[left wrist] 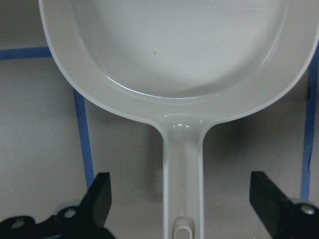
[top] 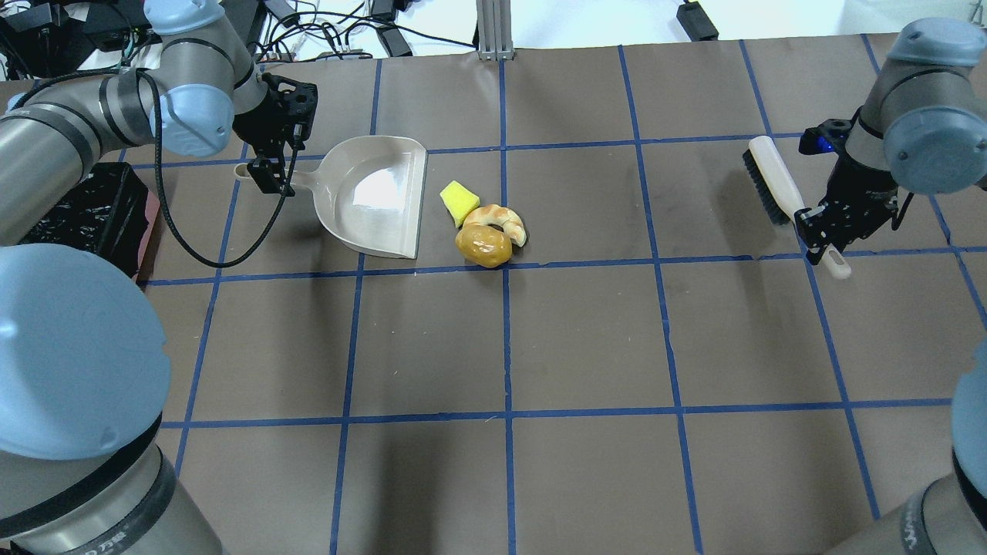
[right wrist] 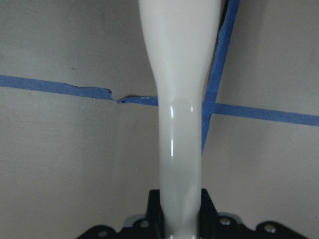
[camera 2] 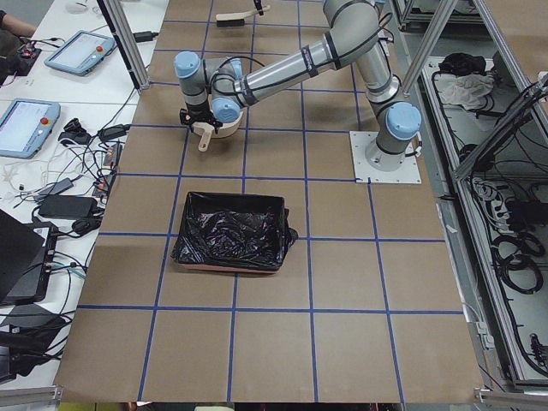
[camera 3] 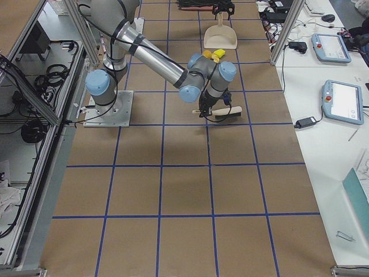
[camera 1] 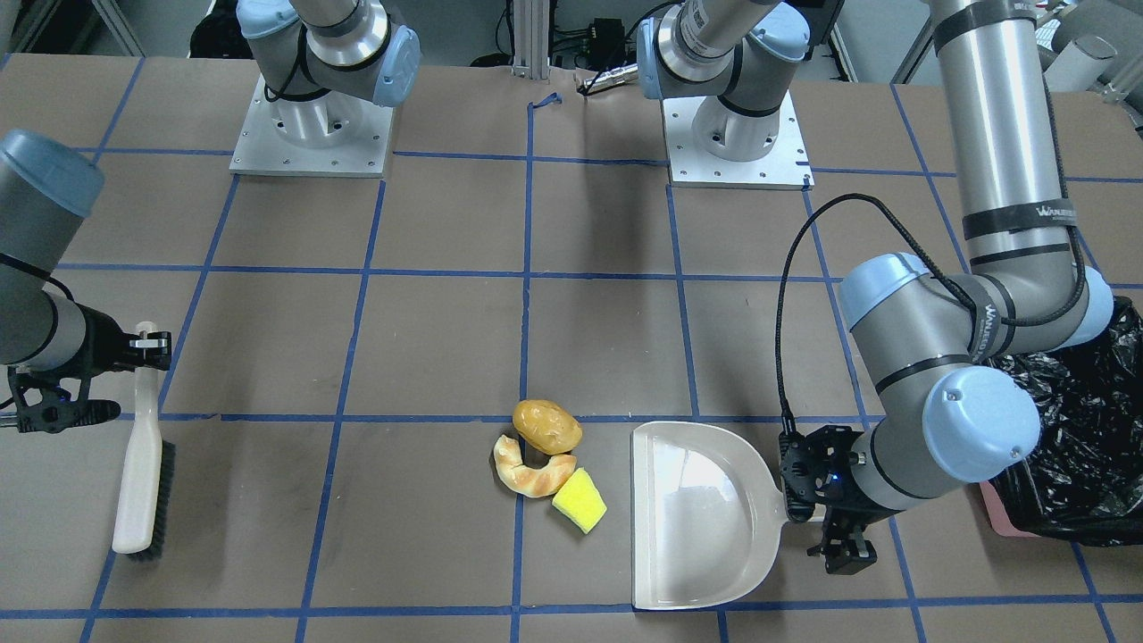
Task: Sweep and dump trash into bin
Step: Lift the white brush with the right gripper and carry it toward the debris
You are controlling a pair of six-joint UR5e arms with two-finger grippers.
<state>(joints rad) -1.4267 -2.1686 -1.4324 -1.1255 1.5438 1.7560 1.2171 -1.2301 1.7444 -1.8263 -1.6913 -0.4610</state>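
Note:
The trash lies in a cluster on the table: a golden-brown potato-like lump (top: 483, 245) (camera 1: 546, 426), a tan croissant piece (top: 505, 219) (camera 1: 531, 473) and a yellow sponge wedge (top: 458, 202) (camera 1: 579, 501). A beige dustpan (top: 378, 196) (camera 1: 696, 518) lies flat with its open edge beside them. My left gripper (top: 266, 166) (left wrist: 182, 209) is open, its fingers wide apart on either side of the dustpan's handle (left wrist: 182, 164). My right gripper (top: 821, 235) (camera 1: 147, 344) is shut on the handle (right wrist: 182, 99) of a white brush (top: 775, 185) (camera 1: 143, 482). The bin (camera 2: 231, 229) (camera 1: 1080, 446), pink with a black bag, stands by my left arm.
Blue tape lines grid the brown table (top: 586, 339). The two arm bases (camera 1: 312, 134) (camera 1: 737, 143) stand at my edge of the table. Tablets and cables (camera 2: 51, 128) lie on a side bench beyond the table's far edge.

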